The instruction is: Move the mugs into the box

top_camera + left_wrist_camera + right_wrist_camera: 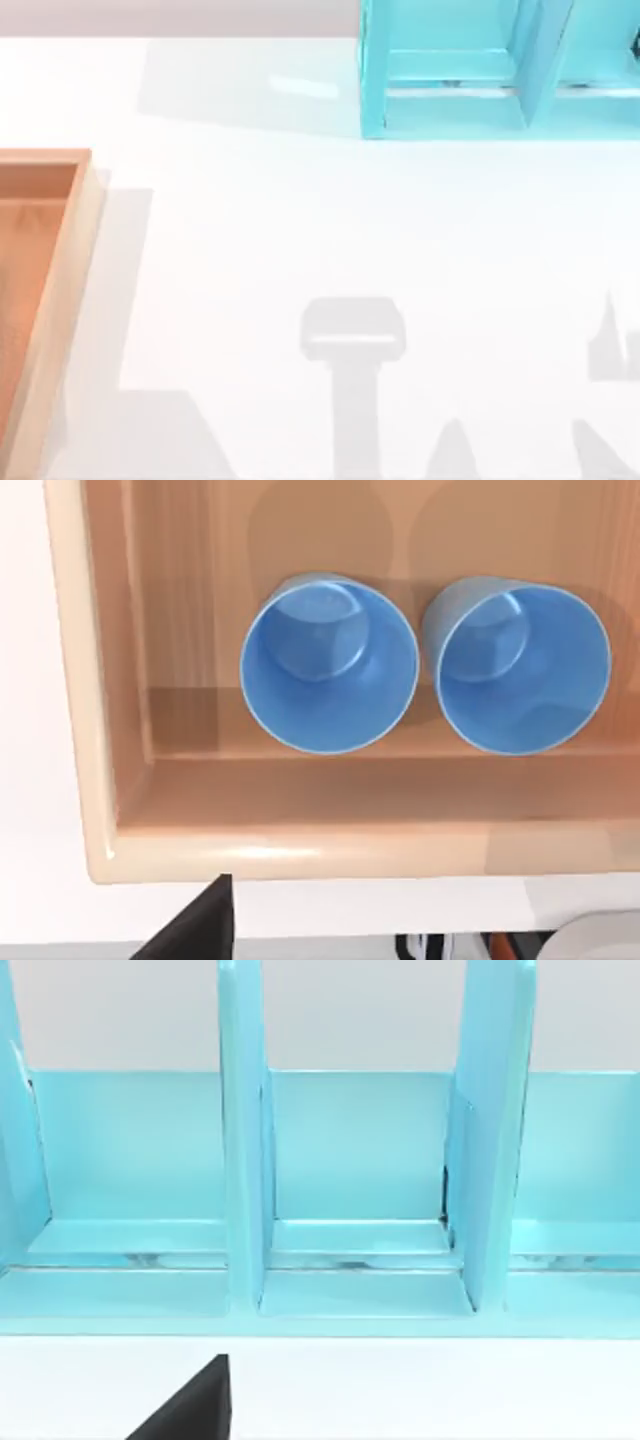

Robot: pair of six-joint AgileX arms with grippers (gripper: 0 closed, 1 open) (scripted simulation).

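Mugs, two plain blue tapered cups (pixel 329 664) (pixel 523 666), stand upright side by side inside the light-brown wooden box (pixel 300 848); task looks complete. Jaw state: cannot tell; next, arms park.

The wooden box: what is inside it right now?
Inside the box stand two blue mugs, upright, side by side, both looking empty. The floor beneath each mug is covered, and the rest of the box lies out of frame.

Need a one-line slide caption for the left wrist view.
Two blue mugs stand upright side by side, mouths open, inside the wooden box near its rim.
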